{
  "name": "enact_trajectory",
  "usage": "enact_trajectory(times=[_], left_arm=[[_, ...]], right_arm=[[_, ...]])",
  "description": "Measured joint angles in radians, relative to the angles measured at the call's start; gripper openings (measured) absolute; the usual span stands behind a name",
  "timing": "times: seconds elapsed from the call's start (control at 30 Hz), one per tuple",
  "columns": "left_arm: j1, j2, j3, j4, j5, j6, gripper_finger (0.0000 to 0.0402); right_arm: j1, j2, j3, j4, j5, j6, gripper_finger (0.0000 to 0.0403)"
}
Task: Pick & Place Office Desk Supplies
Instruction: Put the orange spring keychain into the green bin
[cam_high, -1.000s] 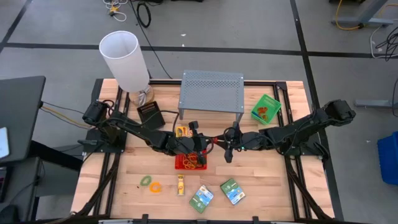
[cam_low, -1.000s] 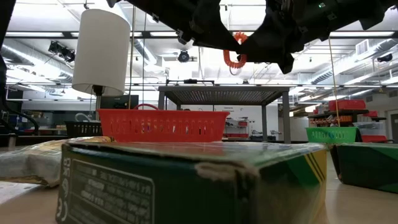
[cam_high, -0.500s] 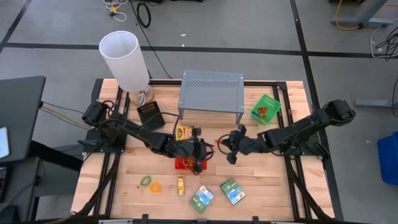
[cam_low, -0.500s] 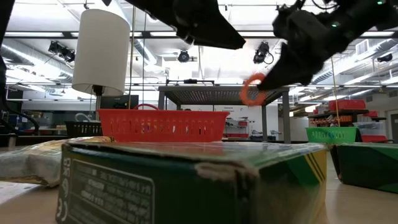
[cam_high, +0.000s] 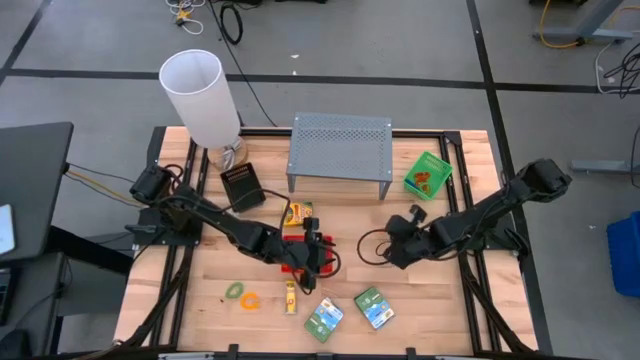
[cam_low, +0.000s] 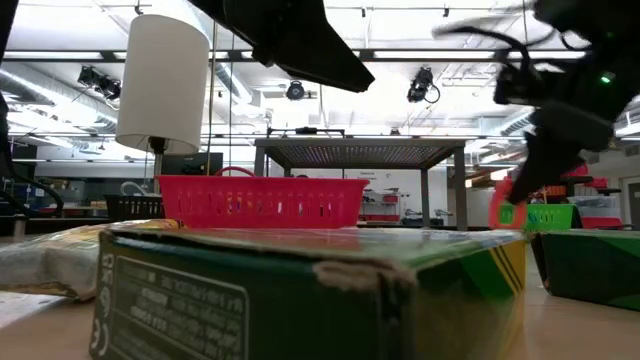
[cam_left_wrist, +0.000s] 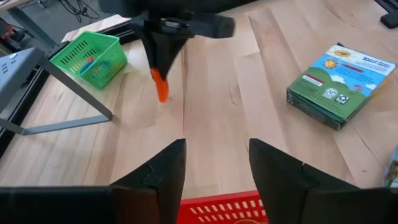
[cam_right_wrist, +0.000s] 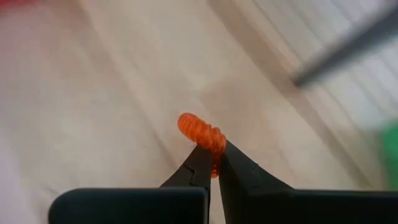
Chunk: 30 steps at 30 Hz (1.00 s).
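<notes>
Fingers (cam_right_wrist: 239, 171) of right gripper (cam_right_wrist: 214, 163) pinch coiled orange band (cam_right_wrist: 202, 132) above bare wood tabletop (cam_high: 420, 300) | left gripper (cam_left_wrist: 214, 163) parted, empty, over red mesh tray (cam_left_wrist: 221, 208) | left wrist view shows green mesh tray (cam_left_wrist: 90, 57) beyond

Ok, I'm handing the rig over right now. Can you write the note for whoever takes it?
Right gripper: shut on the orange coiled band, held above bare table between the red tray and the green tray.
Left gripper: open, empty, over the red tray.
Done: band picked; the green tray already holds some items.
Left: place the band. Two green-blue packets, a crayon box, a black box and small loose bits lie out on the table.
</notes>
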Motion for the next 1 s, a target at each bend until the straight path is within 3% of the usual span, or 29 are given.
enact_trajectory(times=[0.4,1.0], left_arm=[[-0.012,0.0,0.0,0.0,0.0,0.001,0.0177],[-0.012,0.0,0.0,0.0,0.01,-0.012,0.0176]], right_arm=[[-0.017,0.0,0.0,-0.437,0.132,0.314,0.0011],[-0.153,0.0,0.0,-0.73,0.322,0.62,0.001]])
